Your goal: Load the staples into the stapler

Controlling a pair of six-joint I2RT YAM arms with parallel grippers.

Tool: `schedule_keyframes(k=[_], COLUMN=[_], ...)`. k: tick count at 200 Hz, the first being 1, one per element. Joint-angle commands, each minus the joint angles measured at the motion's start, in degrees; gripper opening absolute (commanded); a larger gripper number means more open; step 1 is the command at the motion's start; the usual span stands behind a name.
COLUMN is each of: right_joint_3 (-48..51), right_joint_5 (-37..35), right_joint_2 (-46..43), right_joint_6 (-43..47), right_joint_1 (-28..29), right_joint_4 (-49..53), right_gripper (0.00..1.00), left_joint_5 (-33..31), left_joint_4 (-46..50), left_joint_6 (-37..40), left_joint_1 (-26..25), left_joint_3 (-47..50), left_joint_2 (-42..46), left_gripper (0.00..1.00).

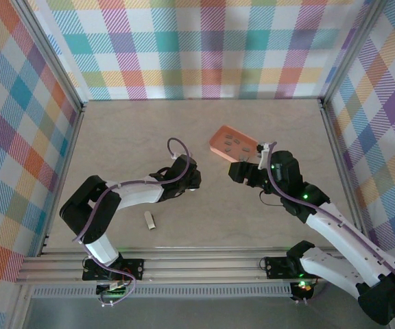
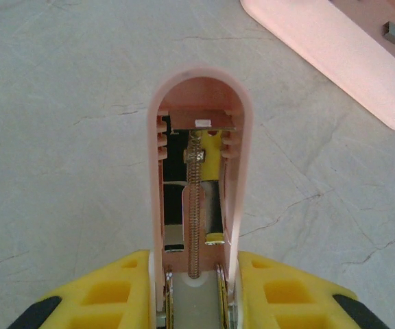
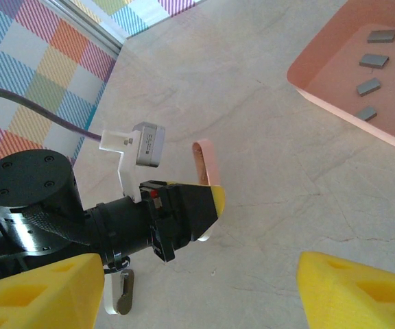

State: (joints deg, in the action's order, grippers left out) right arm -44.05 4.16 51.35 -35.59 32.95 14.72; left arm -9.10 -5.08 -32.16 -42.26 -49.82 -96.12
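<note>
Stapler [image 2: 201, 92]: pink shell swung open, spring and pale inner channel exposed. Its rear is clamped between the yellow fingers of the left gripper [image 2: 196, 291], near the table's middle.

Staples [image 3: 374, 60]: short grey strips lying loose in the salmon tray [image 3: 328, 68], just beyond and to the right of the stapler.

Right gripper [image 3: 201, 274]: jaws spread wide with nothing between them, near the tray.

A grey-white oblong piece [image 1: 150, 220] lies by the left arm.

Table [image 1: 115, 137]: pale, with fine crack-like veins. Walls [image 1: 204, 48]: multicolour plaid with aluminium posts [image 1: 57, 58].
</note>
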Motion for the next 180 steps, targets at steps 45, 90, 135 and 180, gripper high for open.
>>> schedule_keyframes(k=[45, 90, 135, 180], right_joint_3=[-0.02, -0.07, -0.07, -0.47], right_joint_5=[1.61, 2.14, 2.25, 2.25], right_joint_2=[-0.55, -0.45, -0.40, -0.51], right_joint_6=[0.28, 0.37, 0.44, 0.70], right_joint_1=[-0.27, -0.32, -0.33, -0.31], right_joint_4=[-0.18, -0.18, -0.12, 0.50], right_gripper=[0.74, 0.74, 0.74, 0.74], left_joint_5=[-0.33, -0.48, -0.81, -1.10], left_joint_4=[-2.39, -2.49, -2.06, -1.19], left_joint_6=[-2.34, -2.72, -2.91, -2.94], left_joint_1=[-0.56, -0.71, -0.67, -0.81], left_joint_3=[1.48, 1.67, 1.66, 1.34], left_joint_2=[-1.03, -1.26, -1.09, -0.26], left_gripper=[0.27, 0.32, 0.44, 0.49])
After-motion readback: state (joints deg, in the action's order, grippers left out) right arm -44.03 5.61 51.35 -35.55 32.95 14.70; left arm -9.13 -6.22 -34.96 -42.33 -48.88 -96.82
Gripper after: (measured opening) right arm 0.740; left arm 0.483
